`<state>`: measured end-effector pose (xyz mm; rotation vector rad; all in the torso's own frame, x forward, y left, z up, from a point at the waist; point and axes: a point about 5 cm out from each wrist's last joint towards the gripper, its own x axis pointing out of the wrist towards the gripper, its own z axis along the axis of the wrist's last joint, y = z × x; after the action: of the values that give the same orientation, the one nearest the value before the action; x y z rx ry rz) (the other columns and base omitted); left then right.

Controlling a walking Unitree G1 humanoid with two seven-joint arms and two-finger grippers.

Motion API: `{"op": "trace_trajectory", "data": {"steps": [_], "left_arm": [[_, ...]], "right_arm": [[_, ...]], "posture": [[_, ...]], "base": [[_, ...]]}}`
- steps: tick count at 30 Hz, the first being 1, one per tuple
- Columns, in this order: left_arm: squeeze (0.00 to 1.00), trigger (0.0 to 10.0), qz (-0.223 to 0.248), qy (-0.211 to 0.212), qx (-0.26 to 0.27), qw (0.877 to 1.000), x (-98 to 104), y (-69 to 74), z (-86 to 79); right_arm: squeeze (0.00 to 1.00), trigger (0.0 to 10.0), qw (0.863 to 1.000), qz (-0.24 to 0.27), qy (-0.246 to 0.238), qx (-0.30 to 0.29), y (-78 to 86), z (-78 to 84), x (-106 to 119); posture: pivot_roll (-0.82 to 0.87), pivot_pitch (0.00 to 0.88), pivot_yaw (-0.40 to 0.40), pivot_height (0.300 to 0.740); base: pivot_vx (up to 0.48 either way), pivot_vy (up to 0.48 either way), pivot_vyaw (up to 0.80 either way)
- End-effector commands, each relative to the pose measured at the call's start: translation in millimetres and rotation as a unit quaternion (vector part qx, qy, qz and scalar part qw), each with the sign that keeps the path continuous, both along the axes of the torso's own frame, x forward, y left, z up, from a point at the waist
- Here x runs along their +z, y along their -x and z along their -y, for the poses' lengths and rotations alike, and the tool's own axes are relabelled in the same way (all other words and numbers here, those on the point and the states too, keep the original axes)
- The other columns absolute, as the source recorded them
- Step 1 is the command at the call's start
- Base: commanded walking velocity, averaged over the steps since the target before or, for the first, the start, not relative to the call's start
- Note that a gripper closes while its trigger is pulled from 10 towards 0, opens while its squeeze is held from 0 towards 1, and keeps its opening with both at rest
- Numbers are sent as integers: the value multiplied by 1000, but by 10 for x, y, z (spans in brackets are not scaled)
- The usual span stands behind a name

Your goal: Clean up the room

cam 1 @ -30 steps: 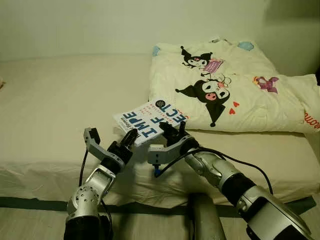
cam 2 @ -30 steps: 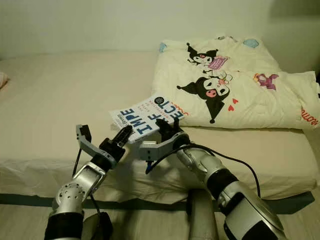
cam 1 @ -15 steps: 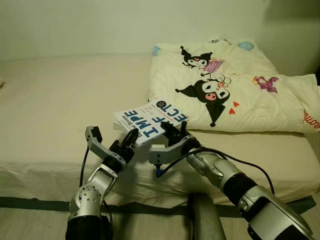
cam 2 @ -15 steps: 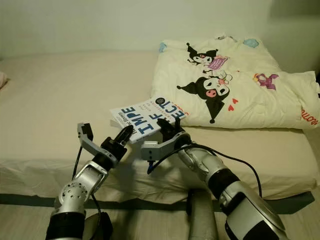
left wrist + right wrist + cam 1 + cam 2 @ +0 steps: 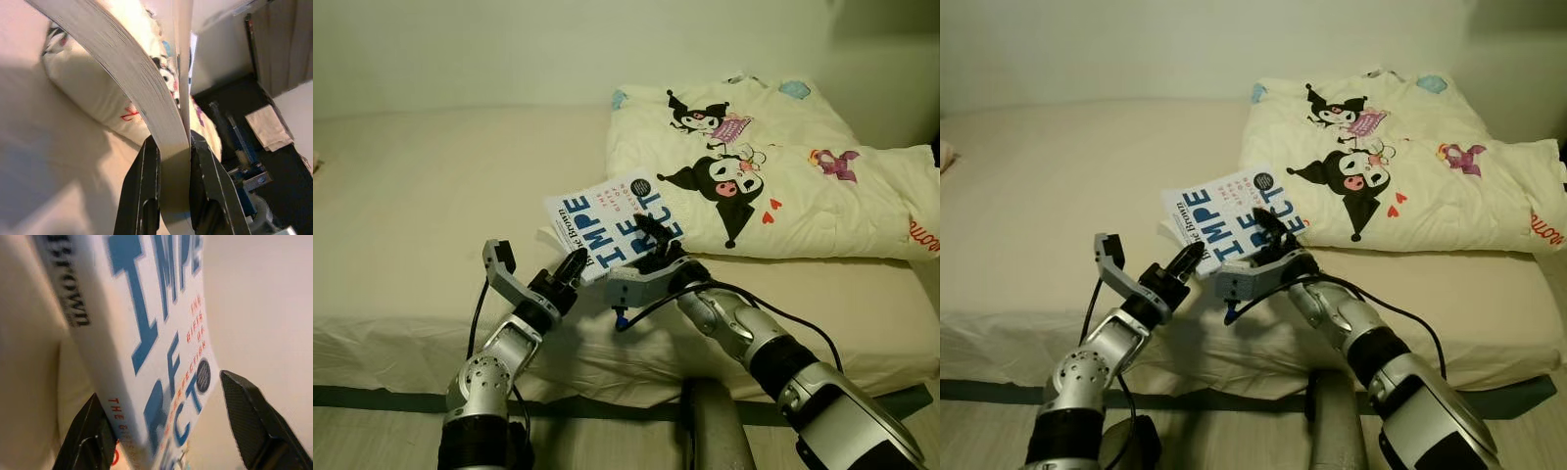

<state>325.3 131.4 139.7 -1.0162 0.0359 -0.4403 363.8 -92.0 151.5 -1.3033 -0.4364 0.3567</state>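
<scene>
Near the bed's (image 5: 421, 245) front edge, the left gripper (image 5: 572, 267) is clamped on the white book's (image 5: 612, 223) near corner, tilting it up. The right gripper (image 5: 649, 238), fingers spread, straddles its right edge. Just beyond lies a cartoon-print quilt (image 5: 773, 186).

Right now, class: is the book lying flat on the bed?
No: the book is tilted up, pinched by the left tool.

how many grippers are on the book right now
2. The left gripper is clamped on the lower edge of the book, pages between its fingers. The right gripper straddles the cover, fingers spread, above the bed.
</scene>
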Motion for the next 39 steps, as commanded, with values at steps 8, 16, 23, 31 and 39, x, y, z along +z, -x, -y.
{"op": "trace_trajectory", "data": {"steps": [8, 16, 23, 31, 39], "left_arm": [[0, 0, 30, -22, 99, 994, 162, -60, -769], [0, 0, 27, -67, 151, 986, 204, 31, -1131], [0, 10000, -4, -159, 149, 976, 68, 199, -905], [0, 10000, -2, -282, 161, 946, 97, 224, -789], [0, 10000, 61, -378, 179, 906, 199, 249, -573]], "right_arm": [[0, 10000, 960, -141, -217, -104, 278, 338, -366], [0, 10000, 870, -159, -418, -206, 504, 616, -489], [0, 10000, 805, -201, -514, -218, 544, 647, -459], [0, 10000, 814, -196, -515, -186, 536, 627, -363], [0, 10000, 817, -200, -514, -170, 568, 616, -336]], "posture": [[-103, 110, 63, 505], [-110, 101, 59, 505], [-107, 93, 44, 505], [-102, 81, 29, 505], [-98, 74, 29, 505]], "base": [[0, 0, 0], [0, 0, 0], [0, 0, 0], [0, 0, 0], [0, 0, 0]]}}
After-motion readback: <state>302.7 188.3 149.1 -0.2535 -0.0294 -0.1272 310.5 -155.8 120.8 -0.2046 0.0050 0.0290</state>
